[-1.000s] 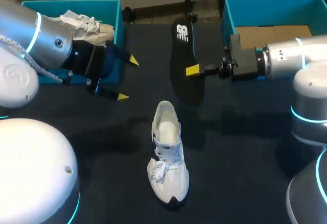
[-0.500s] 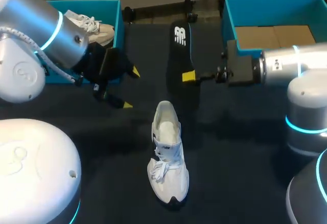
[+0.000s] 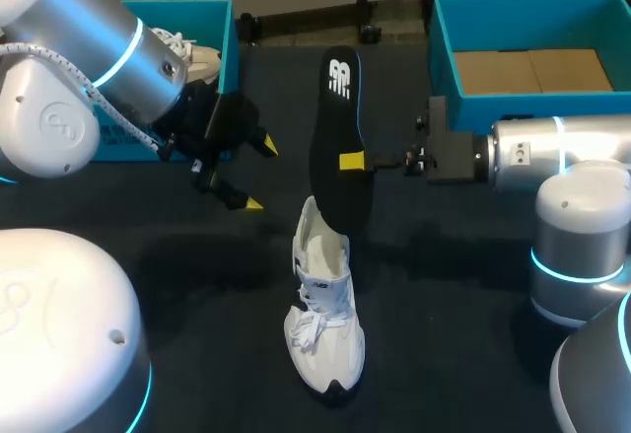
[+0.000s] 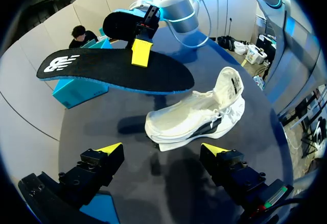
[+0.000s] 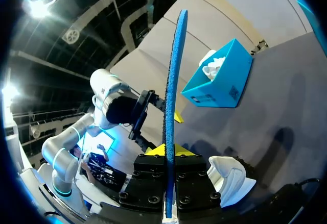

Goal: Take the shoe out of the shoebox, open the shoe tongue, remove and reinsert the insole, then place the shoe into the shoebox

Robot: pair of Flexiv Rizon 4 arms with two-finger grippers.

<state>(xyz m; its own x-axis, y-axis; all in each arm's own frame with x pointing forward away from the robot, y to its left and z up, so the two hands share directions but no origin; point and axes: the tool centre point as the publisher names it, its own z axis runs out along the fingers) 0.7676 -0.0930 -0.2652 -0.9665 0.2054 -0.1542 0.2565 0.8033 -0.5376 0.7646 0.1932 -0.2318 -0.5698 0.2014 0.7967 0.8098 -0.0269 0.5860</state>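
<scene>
- The white lace-up sneaker point(image 3: 323, 315) lies outside both boxes, near the middle of the dark surface point(image 3: 473, 285). Its toe points to the near edge and its heel to the far edge. The mouth gapes open, which leaves a way in for the insole.
- The black foam insole point(image 3: 338, 142), blue on its underside, hangs over the surface just beyond the sneaker's heel. Its near tip is at the collar, but the pictures do not show whether it touches.
- The right hand point(image 3: 353, 162) reaches in from the right edge, its two yellow-tipped fingers clamped on the insole at about mid-length. In the right wrist view the insole stands edge-on between them. Gripping at the middle probably keeps the soft piece from drooping and leaves one end free to lead into the shoe.
- The left hand point(image 3: 259, 174) hovers toward the far left, fingers spread wide and holding nothing. The sneaker lies ahead of it, so it looks ready to steady the shoe.
- A teal shoebox with a bare cardboard floor point(image 3: 439, 29) sits at the far right corner, likely the sneaker's destination. A second teal shoebox point(image 3: 225, 34) at the far left corner holds another pale shoe.
- The step in hand appears to be reinserting the insole.
</scene>
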